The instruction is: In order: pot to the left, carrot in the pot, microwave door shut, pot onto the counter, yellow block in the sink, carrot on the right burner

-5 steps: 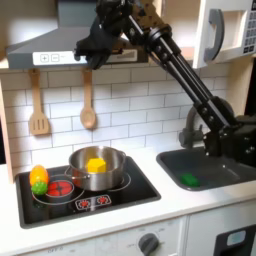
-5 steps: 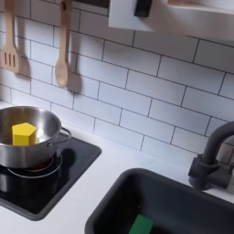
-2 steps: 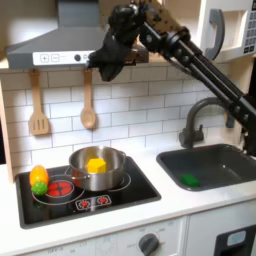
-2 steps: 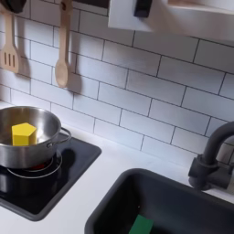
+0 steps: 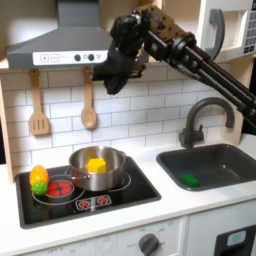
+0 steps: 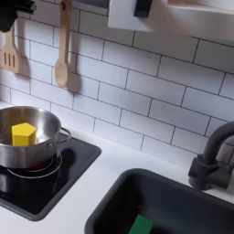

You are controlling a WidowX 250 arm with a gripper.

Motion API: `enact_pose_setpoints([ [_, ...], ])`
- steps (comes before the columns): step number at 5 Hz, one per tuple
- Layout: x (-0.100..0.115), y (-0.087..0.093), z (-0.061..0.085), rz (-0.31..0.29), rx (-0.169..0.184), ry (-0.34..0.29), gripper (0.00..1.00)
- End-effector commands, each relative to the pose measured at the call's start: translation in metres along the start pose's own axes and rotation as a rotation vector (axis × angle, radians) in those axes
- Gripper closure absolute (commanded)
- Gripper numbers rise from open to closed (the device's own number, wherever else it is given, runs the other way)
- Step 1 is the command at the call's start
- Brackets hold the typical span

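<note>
Steel pot sits on the cooktop's right burner with the yellow block inside; the carrot lies on the left burner. High above, the gripper hangs, its opening unreadable. Judged: sliding the pot left comes first, needing a descent to its rim.

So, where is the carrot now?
In the first exterior view the carrot lies on the cooktop at the first exterior view's left, over the red burner, just left of the pot that holds the yellow block.
</note>
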State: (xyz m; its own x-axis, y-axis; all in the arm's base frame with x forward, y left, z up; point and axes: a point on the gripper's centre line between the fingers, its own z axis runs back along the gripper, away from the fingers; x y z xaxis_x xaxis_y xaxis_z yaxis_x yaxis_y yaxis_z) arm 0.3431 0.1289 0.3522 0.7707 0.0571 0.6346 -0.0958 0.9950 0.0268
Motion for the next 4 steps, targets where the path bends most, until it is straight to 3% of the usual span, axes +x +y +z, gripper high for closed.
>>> enact_pose_setpoints([
  [1,-0.031,-0.001,-0.012,-0.010,-0.019,0.100,1.00],
  [2,-0.041,-0.004,-0.020,-0.021,-0.031,0.152,1.00],
  [3,-0.052,-0.006,-0.032,-0.025,-0.039,0.204,0.00],
  [4,-0.061,-0.008,-0.037,-0.043,-0.038,0.237,0.00],
])
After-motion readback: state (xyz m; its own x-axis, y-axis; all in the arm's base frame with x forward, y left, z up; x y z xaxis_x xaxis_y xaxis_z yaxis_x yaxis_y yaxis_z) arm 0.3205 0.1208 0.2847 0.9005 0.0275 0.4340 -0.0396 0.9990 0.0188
